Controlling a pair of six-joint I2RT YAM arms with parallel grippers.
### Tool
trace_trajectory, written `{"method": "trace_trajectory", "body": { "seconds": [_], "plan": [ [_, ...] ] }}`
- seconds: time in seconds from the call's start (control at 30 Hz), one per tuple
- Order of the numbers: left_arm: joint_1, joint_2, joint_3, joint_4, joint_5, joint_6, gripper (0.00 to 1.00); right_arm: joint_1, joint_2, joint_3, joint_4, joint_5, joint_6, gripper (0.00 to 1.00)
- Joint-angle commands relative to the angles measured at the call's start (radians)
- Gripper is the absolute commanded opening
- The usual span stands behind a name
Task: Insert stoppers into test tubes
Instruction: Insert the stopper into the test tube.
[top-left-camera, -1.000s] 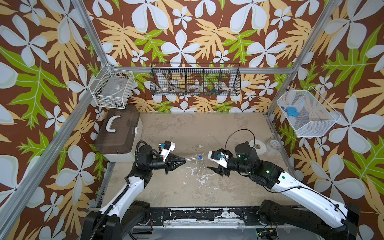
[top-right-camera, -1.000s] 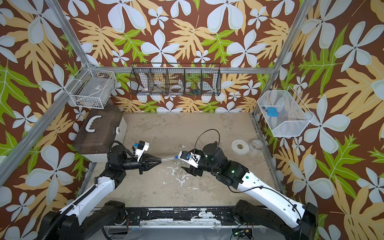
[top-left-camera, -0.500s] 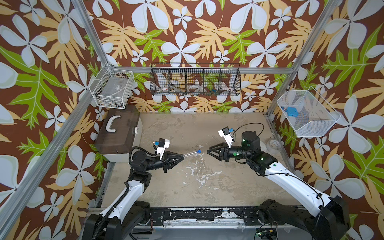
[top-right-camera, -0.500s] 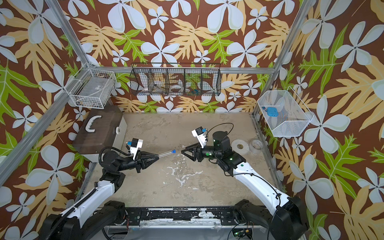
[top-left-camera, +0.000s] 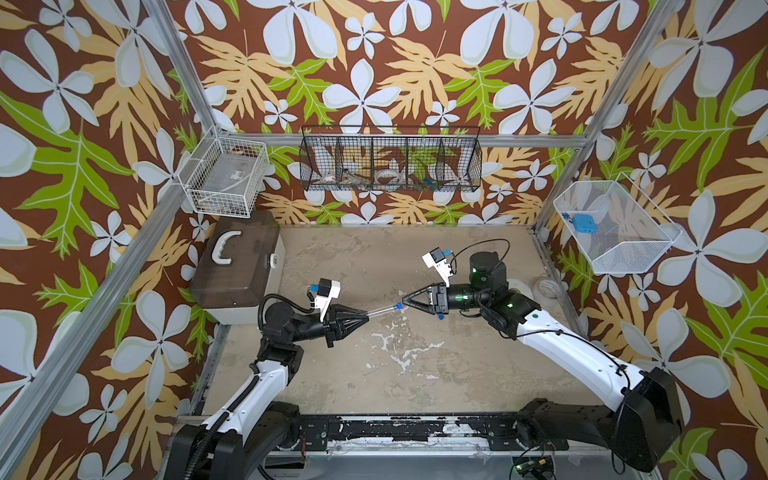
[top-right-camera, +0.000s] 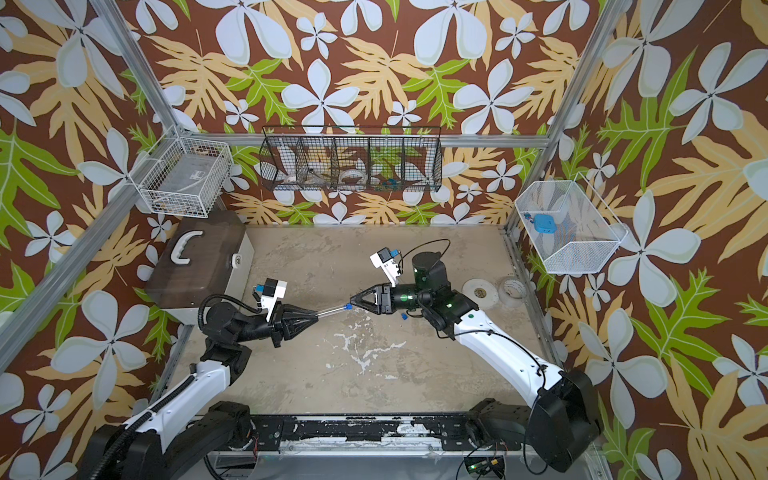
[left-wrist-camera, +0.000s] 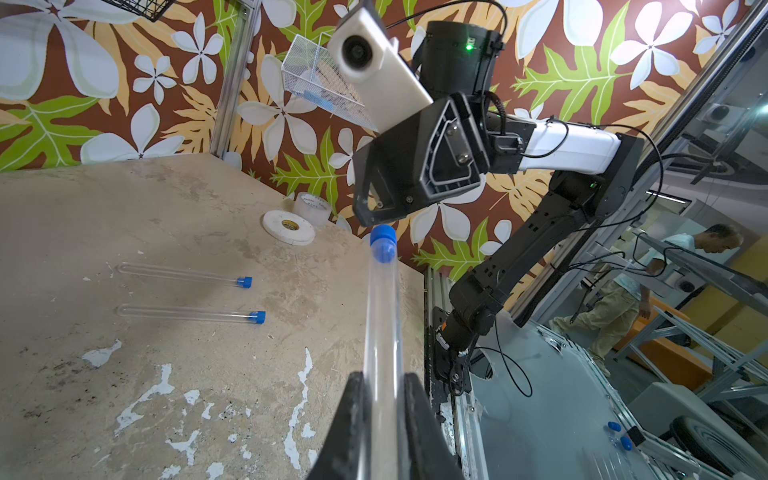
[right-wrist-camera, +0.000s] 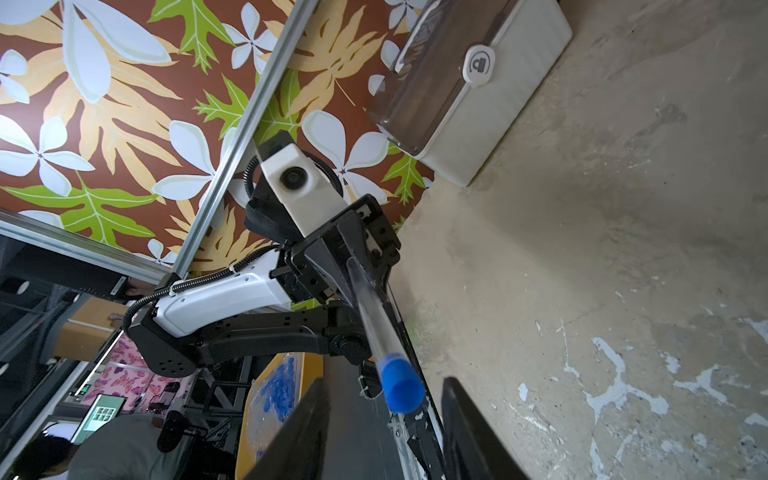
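Note:
My left gripper (left-wrist-camera: 382, 378) is shut on a clear test tube (left-wrist-camera: 380, 324), held out level above the table in both top views (top-left-camera: 380, 311) (top-right-camera: 330, 311). A blue stopper (right-wrist-camera: 399, 386) sits in the tube's free end. My right gripper (right-wrist-camera: 385, 384) faces that end and is open, one finger on each side of the stopper with a gap on both sides. In a top view its tip (top-left-camera: 405, 302) is right at the stopper (top-left-camera: 397, 306). Two more test tubes (left-wrist-camera: 178, 274) (left-wrist-camera: 187, 313) lie on the table, each with a blue stopper (left-wrist-camera: 244, 282) (left-wrist-camera: 258, 317) in it.
A brown-lidded white box (top-left-camera: 237, 270) stands at the back left. Two white tape rolls (top-left-camera: 548, 286) (left-wrist-camera: 289, 226) lie by the right wall. Wire baskets hang on the walls, and the white mesh one holds a flat blue square (top-left-camera: 584, 224).
The right gripper has risen, turned level and moved in to the tube's stoppered end, with its jaws narrower than before. The left gripper still holds the tube, raised slightly.

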Motion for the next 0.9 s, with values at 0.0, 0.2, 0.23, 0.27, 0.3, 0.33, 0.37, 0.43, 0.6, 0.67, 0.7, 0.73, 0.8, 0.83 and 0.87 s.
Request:
{"method": "trace_trajectory", "body": {
  "seconds": [0.0, 0.2, 0.23, 0.27, 0.3, 0.33, 0.37, 0.43, 0.6, 0.67, 0.7, 0.73, 0.8, 0.83, 0.87],
  "plan": [
    [0.003, 0.002, 0.005, 0.032, 0.024, 0.004, 0.00, 0.001, 0.005, 0.008, -0.009, -0.039, 0.011, 0.44],
    [0.002, 0.002, 0.004, 0.014, 0.023, 0.022, 0.00, 0.001, 0.005, 0.003, -0.017, -0.061, 0.009, 0.38],
    [0.002, 0.003, 0.004, 0.011, 0.021, 0.026, 0.00, 0.002, 0.003, 0.003, -0.019, -0.066, 0.007, 0.37],
    [0.004, 0.003, 0.003, 0.008, 0.019, 0.032, 0.00, 0.002, 0.002, 0.004, -0.025, -0.069, 0.003, 0.37],
    [0.002, 0.003, 0.001, 0.005, 0.017, 0.037, 0.00, 0.001, 0.000, 0.009, -0.038, -0.069, -0.008, 0.36],
    [0.002, 0.002, 0.002, 0.003, 0.017, 0.040, 0.00, 0.001, 0.001, 0.013, -0.047, -0.069, -0.017, 0.36],
    [0.002, 0.002, 0.003, 0.000, 0.018, 0.041, 0.00, 0.002, 0.003, 0.014, -0.054, -0.070, -0.022, 0.36],
    [0.002, 0.002, 0.004, -0.008, 0.019, 0.041, 0.00, 0.004, 0.002, 0.011, -0.048, -0.072, -0.018, 0.35],
    [0.003, 0.001, 0.003, -0.010, 0.017, 0.047, 0.00, 0.013, 0.012, 0.013, -0.048, -0.075, -0.024, 0.32],
    [0.002, 0.001, 0.003, -0.012, 0.017, 0.047, 0.00, 0.019, 0.014, 0.014, -0.048, -0.075, -0.025, 0.32],
    [0.003, 0.000, 0.003, -0.012, 0.017, 0.048, 0.00, 0.022, 0.015, 0.013, -0.048, -0.074, -0.027, 0.32],
    [0.003, 0.000, 0.003, -0.012, 0.017, 0.048, 0.00, 0.024, 0.017, 0.013, -0.048, -0.074, -0.027, 0.32],
    [0.002, 0.000, 0.004, -0.015, 0.017, 0.050, 0.00, 0.027, 0.019, 0.011, -0.046, -0.072, -0.027, 0.31],
    [0.002, 0.000, 0.003, -0.015, 0.019, 0.050, 0.00, 0.028, 0.020, 0.011, -0.046, -0.073, -0.028, 0.31],
    [0.002, 0.000, 0.003, -0.015, 0.017, 0.050, 0.00, 0.029, 0.020, 0.011, -0.048, -0.071, -0.027, 0.31]
  ]
}}
